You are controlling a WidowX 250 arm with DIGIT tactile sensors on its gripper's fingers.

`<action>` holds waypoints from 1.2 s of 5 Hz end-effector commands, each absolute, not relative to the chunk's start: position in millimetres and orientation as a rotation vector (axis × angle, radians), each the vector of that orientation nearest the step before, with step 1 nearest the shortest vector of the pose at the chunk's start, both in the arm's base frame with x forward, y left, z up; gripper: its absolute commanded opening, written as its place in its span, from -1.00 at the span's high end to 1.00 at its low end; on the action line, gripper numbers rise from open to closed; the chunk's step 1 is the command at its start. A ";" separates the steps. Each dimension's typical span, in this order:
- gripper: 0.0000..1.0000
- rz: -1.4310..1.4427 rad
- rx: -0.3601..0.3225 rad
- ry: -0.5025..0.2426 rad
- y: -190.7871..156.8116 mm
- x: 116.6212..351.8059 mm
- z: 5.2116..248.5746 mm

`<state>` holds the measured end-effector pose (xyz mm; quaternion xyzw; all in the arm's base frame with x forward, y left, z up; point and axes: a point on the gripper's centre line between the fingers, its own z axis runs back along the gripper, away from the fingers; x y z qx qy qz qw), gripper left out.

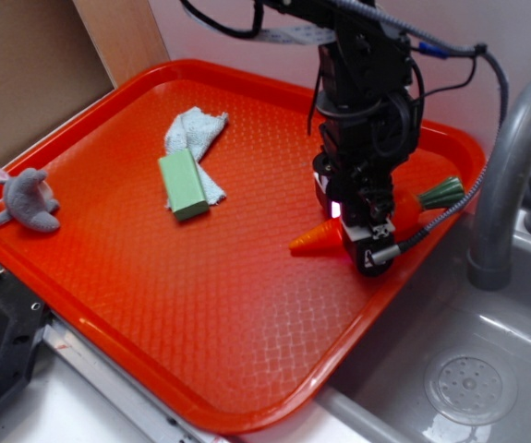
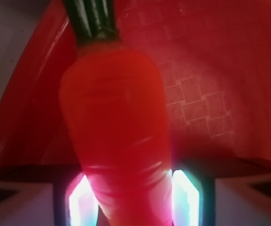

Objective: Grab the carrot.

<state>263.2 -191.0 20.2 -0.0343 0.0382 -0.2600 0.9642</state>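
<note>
Exterior view high, angled down over tray, wrist view very close, both sharing carrot

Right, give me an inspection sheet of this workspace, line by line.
Surface: orange tray with a textured floor, resting beside a sink.
Job's things: carrot lying on the tray near its right edge, green stem toward the rim, tip toward the tray's middle.
Clutter: green block lying on a white cloth; grey plush toy at the left rim.
Grippers: tool down over the carrot, fingers on either side of its body; whether they press it, cannot tell.
Cables: black cables on the arm, one looping past the stem.
Surroundings: grey sink with drain, grey faucet, wooden panel behind.
</note>
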 end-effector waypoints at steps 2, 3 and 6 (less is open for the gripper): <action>1.00 -0.124 -0.022 0.042 -115.0 221.3 122.1; 1.00 0.016 -0.002 0.022 -75.7 200.4 166.5; 1.00 0.126 -0.040 0.003 -40.0 176.0 198.3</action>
